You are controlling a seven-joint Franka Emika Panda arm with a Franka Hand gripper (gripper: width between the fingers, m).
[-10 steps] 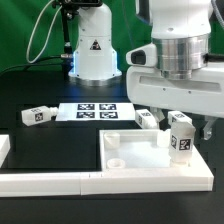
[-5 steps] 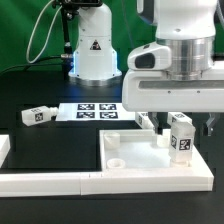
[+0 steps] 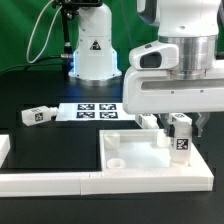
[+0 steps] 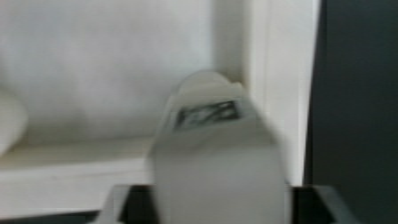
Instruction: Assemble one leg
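Observation:
My gripper (image 3: 182, 128) is shut on a leg (image 3: 181, 138), a small white peg with square tags, held upright. It is over the near right corner of the big white square panel (image 3: 140, 165). I cannot tell whether the leg's lower end touches the panel. In the wrist view the leg (image 4: 214, 150) fills the middle between the dark fingers (image 4: 132, 205), with the panel's raised rim (image 4: 276, 60) just beyond it. A second leg (image 3: 147, 121) lies behind the panel, just to the exterior view's left of the gripper. A third leg (image 3: 38, 115) lies at the exterior view's far left.
The marker board (image 3: 95, 111) lies on the black table behind the panel. The long white L-shaped border bar (image 3: 45, 181) runs along the front and the exterior view's left. The arm's white base (image 3: 92, 55) stands at the back.
The gripper's body has turned. The leg in it has stayed at almost the same spot over the panel's corner.

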